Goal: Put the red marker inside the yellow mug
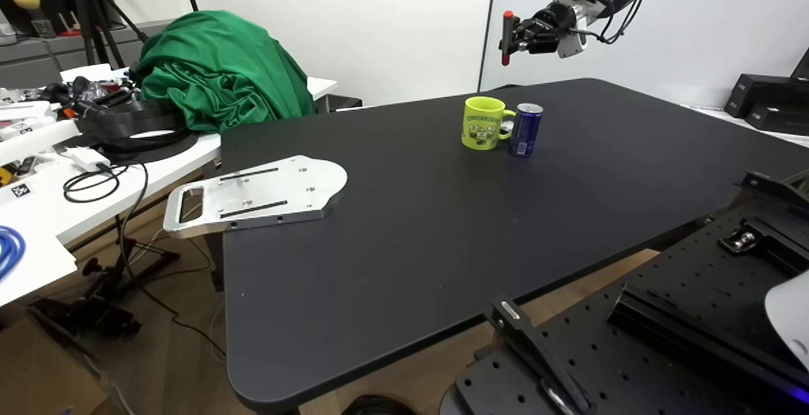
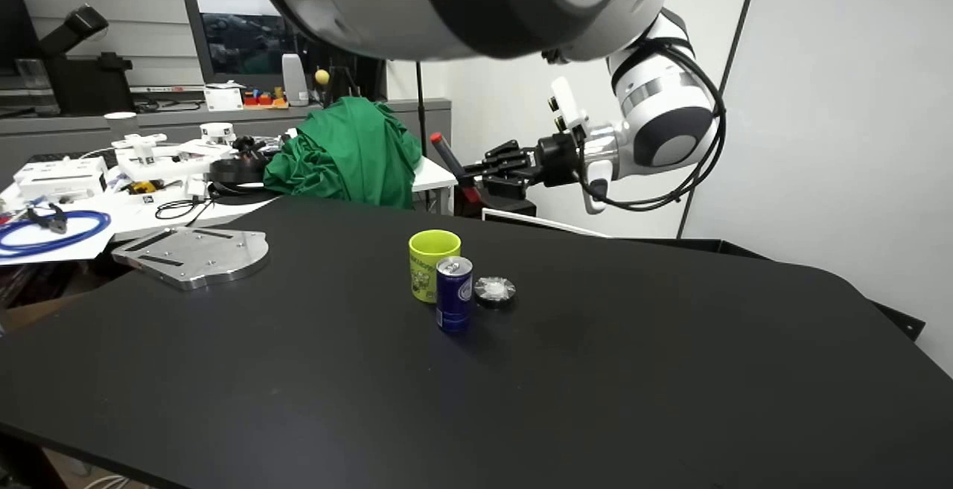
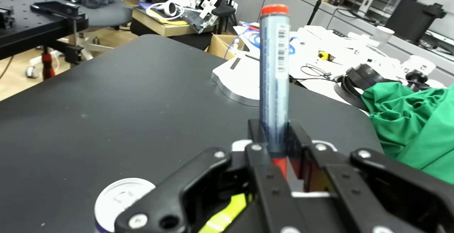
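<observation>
The red marker [image 1: 506,39] has a grey body with red ends. My gripper [image 1: 516,35] is shut on its body and holds it roughly upright, well above the table. In an exterior view the marker [image 2: 447,154] looks tilted in the gripper [image 2: 470,173]. In the wrist view the marker [image 3: 274,80] stands between the fingertips [image 3: 276,139]. The yellow mug [image 1: 483,124] stands upright on the table, lower than the gripper and apart from it; it also shows in an exterior view [image 2: 421,275]. In the wrist view only a yellow-green strip of the mug [image 3: 227,215] shows past the gripper.
A blue can [image 1: 526,131] stands beside the mug's handle, partly in front of the mug in an exterior view [image 2: 454,299]. A round black and silver item [image 2: 495,292] lies near it. A metal plate [image 1: 272,192] overhangs the table's edge. Green cloth [image 1: 221,74] lies beyond the table.
</observation>
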